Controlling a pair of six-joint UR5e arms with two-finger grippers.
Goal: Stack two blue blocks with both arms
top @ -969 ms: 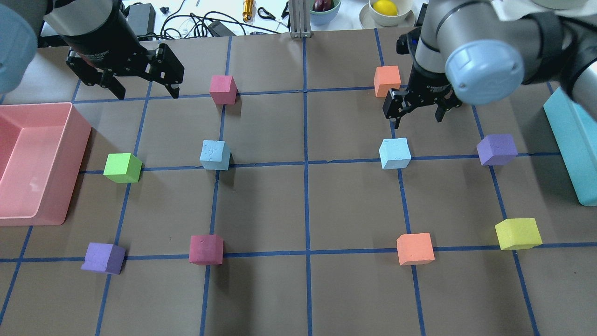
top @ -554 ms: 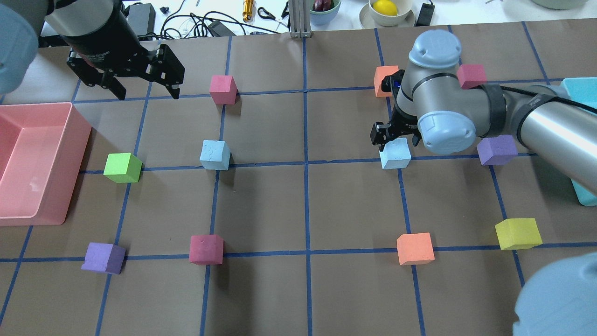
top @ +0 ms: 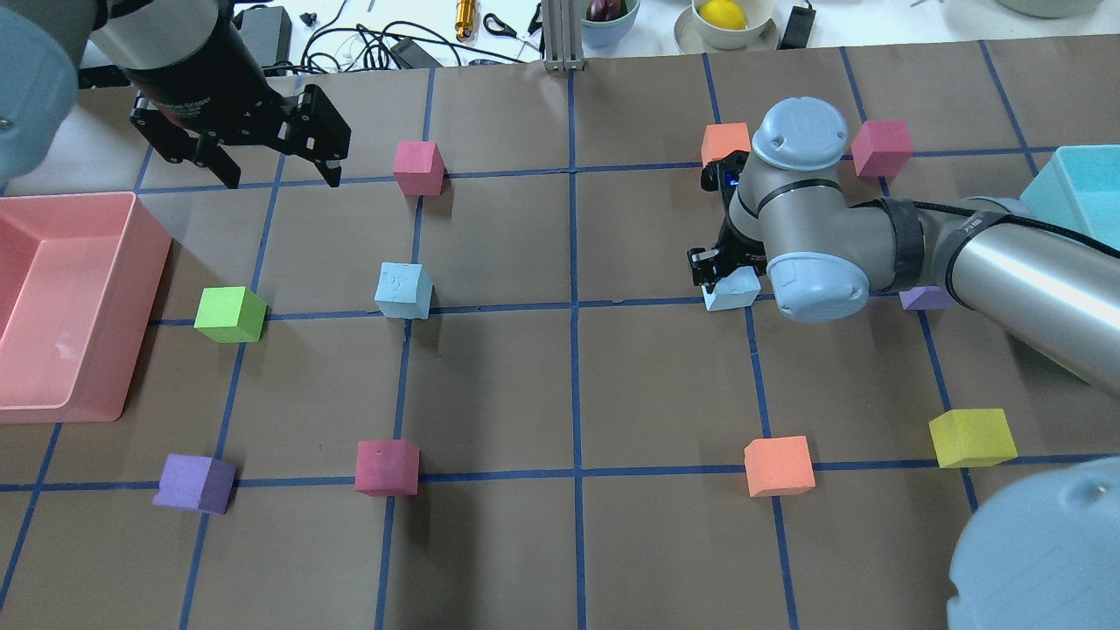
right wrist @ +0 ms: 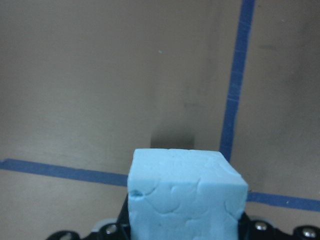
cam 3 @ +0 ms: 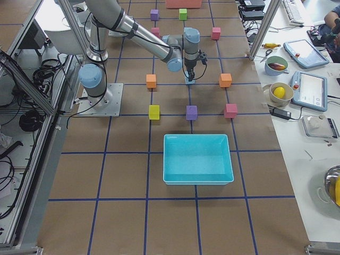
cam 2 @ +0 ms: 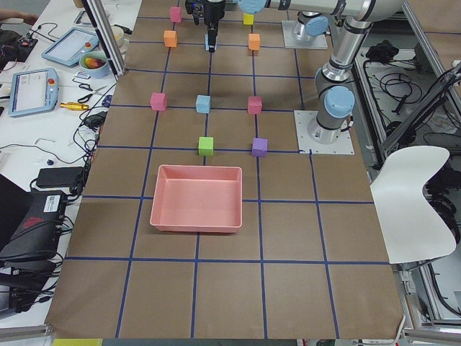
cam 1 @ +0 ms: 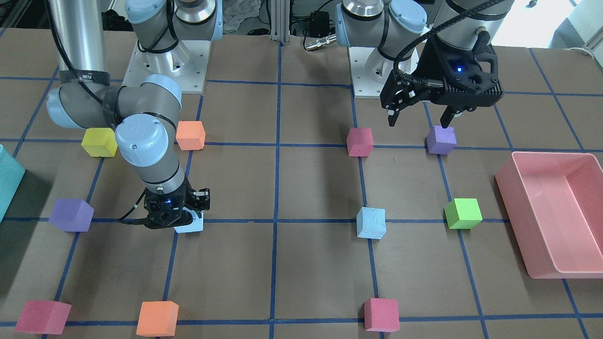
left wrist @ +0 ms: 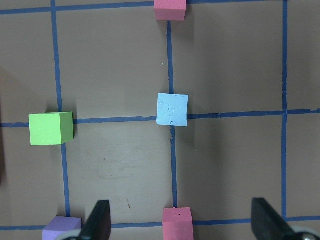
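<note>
I see the right fingers (top: 700, 262) low at the surface (top: 490, 385), down around the right blue block (top: 731, 297). From overhead, one black finger shows close against the side of that block that faces the middle of the surface. The arm's wrist joint covers the rest. In the right wrist camera the block fills the lower middle of the view, hard up against the finger mount. Its pale top face is creased and dimpled, and there is a tape crossing just beyond it. The fingers stand on either side of the block and are pressing on it, but I cannot tell whether it rests on the surface.

The left fingers (top: 325, 162) hang high above the left half of the surface, spread wide with nothing between them. The left wrist camera looks straight down, and both fingertips show at the bottom of its view, well apart. The left blue block (top: 403, 290) sits near the middle of that view, flat on a tape crossing and untouched.

A green block (top: 229, 314) lies on the same tape line as the left blue block, toward the pink tray (top: 149, 297). One red block (top: 418, 167) lies beyond the left blue block and another red block (top: 387, 468) lies nearer the robot. The two blue blocks are on the same cross line, well apart, one on each side of the middle tape line. Neither is stacked on the other.
</note>
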